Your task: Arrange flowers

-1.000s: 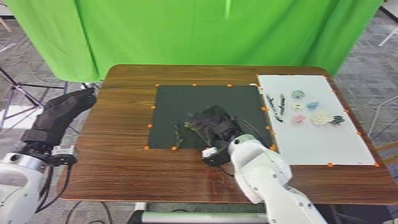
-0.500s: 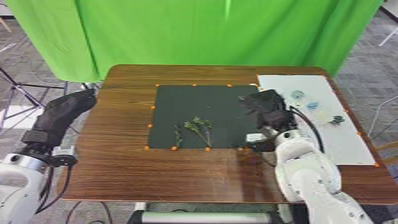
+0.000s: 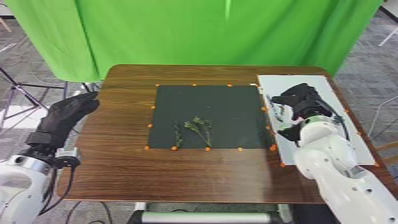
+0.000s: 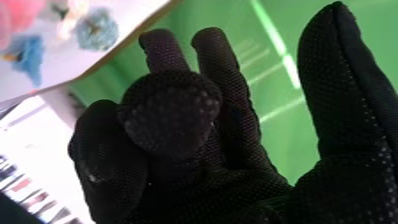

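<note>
Right of the dark mat [image 3: 191, 102] on the counter [image 3: 133, 170], the right hand [image 3: 304, 97] is held over the white sheet [image 3: 284, 82], loosely open and with nothing seen grasped. Near it, also right of the mat, a pink flower [image 4: 19, 14], a blue flower [image 4: 27, 55] and a ruffled teal flower [image 4: 98, 30] are laid. On the mat's near part, a leafy, branching green sprig [image 3: 200, 125] is set beside a thin stem [image 3: 179, 135]. Left of the mat, the left hand [image 3: 71, 107] is held, released. The right hand has been moved off the mat since the first frame
</note>
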`<state>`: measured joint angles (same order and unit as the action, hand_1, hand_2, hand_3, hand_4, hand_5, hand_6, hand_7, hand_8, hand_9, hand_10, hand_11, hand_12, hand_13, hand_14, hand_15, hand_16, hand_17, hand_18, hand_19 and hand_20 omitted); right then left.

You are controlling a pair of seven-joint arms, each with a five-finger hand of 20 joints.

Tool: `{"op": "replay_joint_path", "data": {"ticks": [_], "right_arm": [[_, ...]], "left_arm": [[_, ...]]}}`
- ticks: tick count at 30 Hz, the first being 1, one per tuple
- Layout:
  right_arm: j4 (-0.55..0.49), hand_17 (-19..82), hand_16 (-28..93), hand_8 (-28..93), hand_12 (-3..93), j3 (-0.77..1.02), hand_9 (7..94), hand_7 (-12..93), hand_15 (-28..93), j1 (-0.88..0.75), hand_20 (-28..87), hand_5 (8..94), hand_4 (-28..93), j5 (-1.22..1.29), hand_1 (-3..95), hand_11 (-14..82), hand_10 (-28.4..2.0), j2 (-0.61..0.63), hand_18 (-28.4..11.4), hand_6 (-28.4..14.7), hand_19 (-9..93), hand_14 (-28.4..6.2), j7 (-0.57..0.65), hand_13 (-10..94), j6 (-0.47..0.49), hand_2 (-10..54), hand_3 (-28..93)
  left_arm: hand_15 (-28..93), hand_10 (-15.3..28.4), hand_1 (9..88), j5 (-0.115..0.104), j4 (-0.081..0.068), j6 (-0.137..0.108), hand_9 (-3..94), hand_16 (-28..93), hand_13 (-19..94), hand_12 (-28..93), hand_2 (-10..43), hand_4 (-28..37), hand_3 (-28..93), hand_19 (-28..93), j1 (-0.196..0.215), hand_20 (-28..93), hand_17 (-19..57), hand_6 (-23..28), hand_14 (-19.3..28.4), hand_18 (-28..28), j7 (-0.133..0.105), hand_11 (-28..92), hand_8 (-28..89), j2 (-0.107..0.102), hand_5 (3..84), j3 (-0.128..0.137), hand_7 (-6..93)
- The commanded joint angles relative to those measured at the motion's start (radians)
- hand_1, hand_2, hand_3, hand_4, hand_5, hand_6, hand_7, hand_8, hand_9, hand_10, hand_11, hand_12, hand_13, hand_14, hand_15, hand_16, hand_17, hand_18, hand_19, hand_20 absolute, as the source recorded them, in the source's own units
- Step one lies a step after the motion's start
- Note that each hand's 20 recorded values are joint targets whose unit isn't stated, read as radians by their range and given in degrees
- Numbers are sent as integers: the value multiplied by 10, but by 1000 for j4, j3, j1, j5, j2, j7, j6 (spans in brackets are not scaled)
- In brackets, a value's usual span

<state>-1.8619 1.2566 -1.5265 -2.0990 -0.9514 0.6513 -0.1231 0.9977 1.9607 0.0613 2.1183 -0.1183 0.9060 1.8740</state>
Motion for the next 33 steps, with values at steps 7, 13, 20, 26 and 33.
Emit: {"op": "replay_joint_path", "data": {"ticks": [7, 13, 20, 26, 33], "right_arm": [[166, 659, 287, -58, 163, -162, 615, 109, 548, 275, 515, 569, -122, -16, 322, 82, -175, 34, -105, -32, 932, -23, 41, 932, 227, -95, 581], [213, 655, 293, -51, 162, -170, 600, 104, 548, 290, 513, 558, -123, -29, 321, 81, -175, 33, -106, -35, 932, -24, 58, 927, 252, -95, 578], [232, 653, 291, -50, 163, -159, 596, 104, 551, 261, 515, 554, -124, -26, 320, 81, -175, 28, -108, -34, 932, -24, 63, 926, 268, -95, 579], [245, 653, 289, -51, 163, -160, 597, 106, 553, 244, 515, 555, -123, -22, 321, 81, -175, 18, -108, -33, 932, -24, 67, 926, 286, -95, 579], [241, 652, 288, -51, 163, -141, 597, 108, 555, 206, 518, 554, -123, -4, 327, 81, -173, 9, -110, -32, 932, -25, 82, 925, 311, -95, 584]], "left_arm": [[76, 129, 226, 0, 6, 13, 402, 27, 307, 127, -26, -210, 629, 27, 11, 127, 16, 33, 165, 107, 17, 153, -63, 8, 393, -3, 90], [76, 129, 227, 0, 10, 3, 402, 27, 306, 127, -26, -209, 629, 27, 16, 127, 15, 32, 165, 107, 9, 153, -63, 12, 393, -2, 90], [100, 135, 256, -3, 42, -214, 434, 21, 337, 123, 52, -235, 623, 50, 39, 129, 25, 35, 168, 106, -19, 191, -75, 24, 426, -29, 119], [158, 137, 344, -2, 50, -277, 487, -12, 384, 104, 178, -252, 620, 103, 55, 136, 59, 28, 167, 105, -14, 230, -94, 33, 466, -27, 170], [166, 139, 310, -14, 36, -262, 489, -18, 383, 104, 119, -238, 632, 110, 45, 136, 56, 36, 171, 108, -17, 238, -93, 34, 468, -31, 168]]}}
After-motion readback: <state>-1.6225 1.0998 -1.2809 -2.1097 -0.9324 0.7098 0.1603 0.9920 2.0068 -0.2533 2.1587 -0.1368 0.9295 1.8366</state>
